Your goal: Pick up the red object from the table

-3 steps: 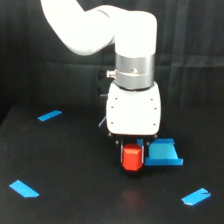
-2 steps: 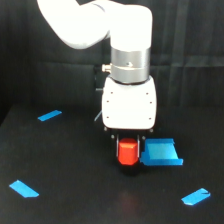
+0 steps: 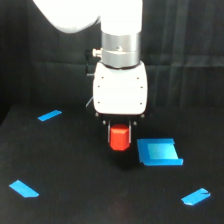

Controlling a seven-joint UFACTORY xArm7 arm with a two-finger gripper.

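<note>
Pincer (image 3: 120,136) clamping red object (image 3: 119,138) — upright, off table (image 3: 75,200)

My housing (image 3: 120,95) is smooth white plastic under a brushed metal collar (image 3: 120,49). The red object (image 3: 119,138) looks matte. The desk (image 3: 65,165) is matte black.

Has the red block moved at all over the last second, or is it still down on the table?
Yes. The red block has gone up with the gripper: it sat level with the blue square piece before, and now sits higher than it.
</note>
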